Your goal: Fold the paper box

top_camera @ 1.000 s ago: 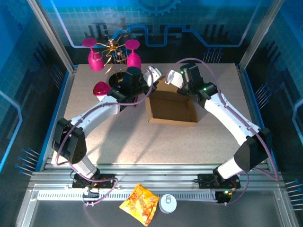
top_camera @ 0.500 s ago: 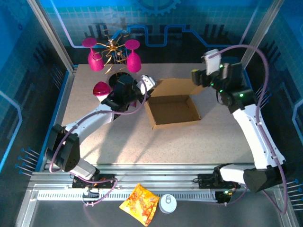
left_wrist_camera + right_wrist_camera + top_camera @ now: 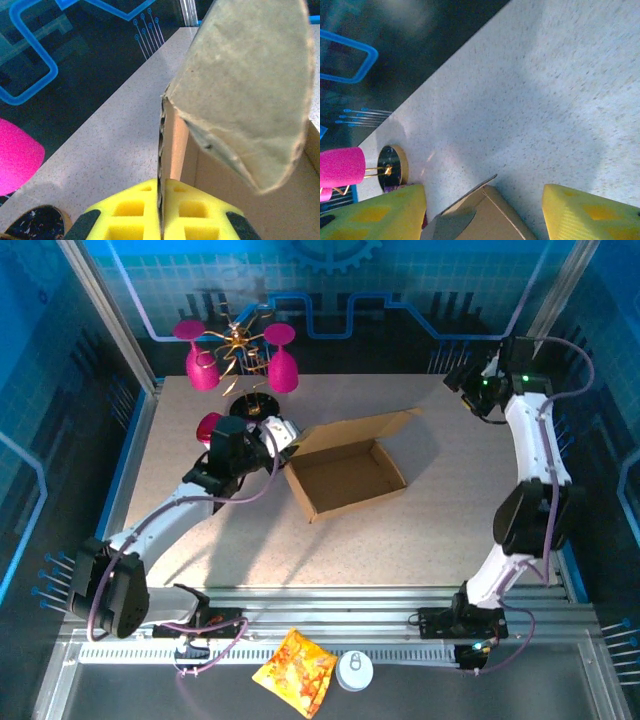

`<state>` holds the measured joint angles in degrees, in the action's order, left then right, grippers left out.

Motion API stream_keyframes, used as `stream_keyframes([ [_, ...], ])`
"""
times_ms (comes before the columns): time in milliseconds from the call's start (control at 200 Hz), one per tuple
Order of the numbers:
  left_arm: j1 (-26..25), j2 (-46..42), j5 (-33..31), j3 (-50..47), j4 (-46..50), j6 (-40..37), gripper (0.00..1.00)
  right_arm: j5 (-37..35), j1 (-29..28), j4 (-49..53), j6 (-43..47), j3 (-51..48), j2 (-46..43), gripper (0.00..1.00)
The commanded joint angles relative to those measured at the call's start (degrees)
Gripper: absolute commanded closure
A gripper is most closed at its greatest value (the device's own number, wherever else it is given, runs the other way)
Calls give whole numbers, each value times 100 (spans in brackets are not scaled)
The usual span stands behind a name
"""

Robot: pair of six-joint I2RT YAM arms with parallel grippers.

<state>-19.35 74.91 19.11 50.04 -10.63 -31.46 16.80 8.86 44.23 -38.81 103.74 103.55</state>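
Observation:
The paper box (image 3: 345,478) is an open brown cardboard tray lying on the table, with its lid flap (image 3: 365,428) leaning back on the far side. My left gripper (image 3: 284,440) holds its left corner. In the left wrist view the yellow pads (image 3: 130,212) are shut on the thin upright wall of the box (image 3: 240,100), with a rounded flap above. My right gripper (image 3: 462,380) hangs at the far right corner of the table, well away from the box. Its jaws are open in the right wrist view (image 3: 485,200), with the box (image 3: 495,222) far below between them.
A gold stand with pink goblets (image 3: 240,350) sits at the back left, and a pink cup (image 3: 210,425) is beside my left wrist. An orange snack bag (image 3: 295,670) and a white round lid (image 3: 354,671) lie off the table on the near rail.
My right gripper let go of the box's far flap, opened and swung back to the far right corner. My left gripper dragged the box left and nearer, turning it slightly.

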Motion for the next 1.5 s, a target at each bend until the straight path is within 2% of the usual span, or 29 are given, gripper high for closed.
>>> stream_keyframes([
  [0,145,-226,606,-130,4,79,98,837,-31,587,-29,671,594,35],
  [250,290,-328,684,-265,-66,223,98,1424,-620,1158,58,2365,2121,34],
  [390,327,-346,660,-302,-115,277,98,1858,-815,1117,-92,2756,2697,36],
  [540,335,-307,558,-279,-134,285,98,2088,-954,1557,69,2938,2921,36],
  [685,345,-211,395,-297,-233,305,98,2155,-957,1557,175,2168,2501,36],
  [981,345,120,282,-172,-440,542,99,2757,-869,451,-642,491,1605,37],
  [1121,345,255,224,-89,-520,627,99,2683,-809,397,-847,81,1312,36],
  [1326,336,405,192,-73,-694,741,98,3254,-795,-1153,-2136,-1202,794,35],
  [1496,336,571,31,70,-720,804,98,3222,-825,-727,-2051,-1323,612,35],
])
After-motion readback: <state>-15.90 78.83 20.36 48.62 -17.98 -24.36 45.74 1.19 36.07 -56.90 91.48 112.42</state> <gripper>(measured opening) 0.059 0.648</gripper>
